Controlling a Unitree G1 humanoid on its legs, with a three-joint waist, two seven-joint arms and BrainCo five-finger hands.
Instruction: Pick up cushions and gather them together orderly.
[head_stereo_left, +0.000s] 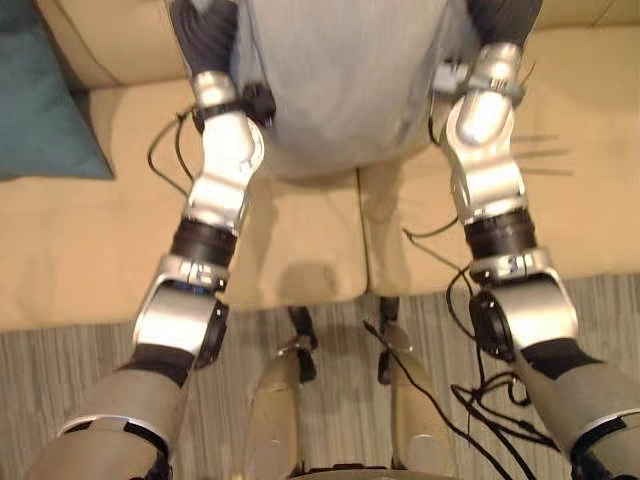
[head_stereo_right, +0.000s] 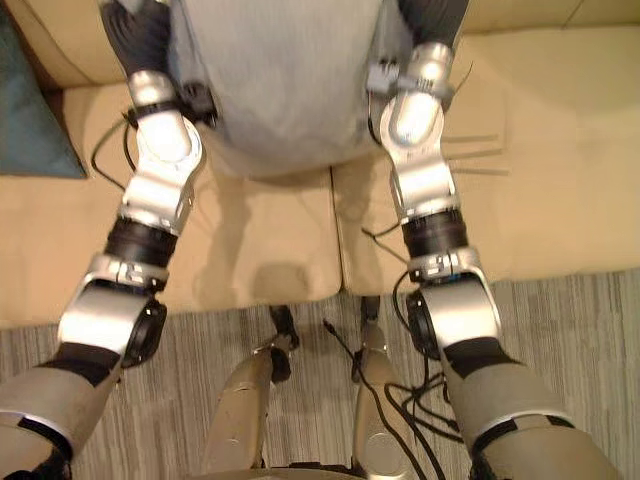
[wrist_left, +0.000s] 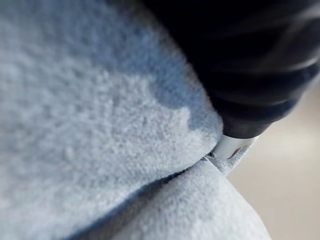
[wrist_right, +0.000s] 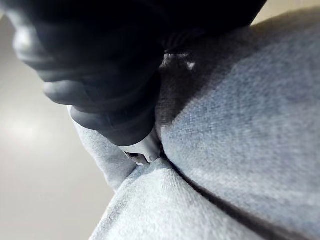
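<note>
Fingers (wrist_left: 231, 148) of the left hand (wrist_left: 255, 80) are sunk into the soft nap of a pale grey-blue cushion (head_stereo_left: 340, 80). One silver piece shows where the fabric folds over it, and they are curled round the cushion, gripping it. The right hand (wrist_right: 110, 85) mirrors this on the cushion's other side. Its fingers (wrist_right: 142, 149) are likewise swallowed by a crease in the cloth, and they too are closed in a grip on the cushion. Seen from the head, both silver-grey arms reach forward, with the cushion squeezed between the two hands. It is held over the seat of a beige sofa (head_stereo_left: 80, 250), near the gap between two seat pads. It appears to be held clear of the seat, though its underside is hidden. A teal cushion (head_stereo_left: 45, 110) lies at the far left of the sofa against the backrest, well apart from the grey-blue one. A striped rug (head_stereo_left: 60, 370) covers the floor in front of the sofa. Judging from this, the task is near its end: one cushion is in hand, about to be released. What remains is to set the grey-blue cushion down roughly where it is held and let it go. Whether further cushions wait elsewhere cannot be told.
</note>
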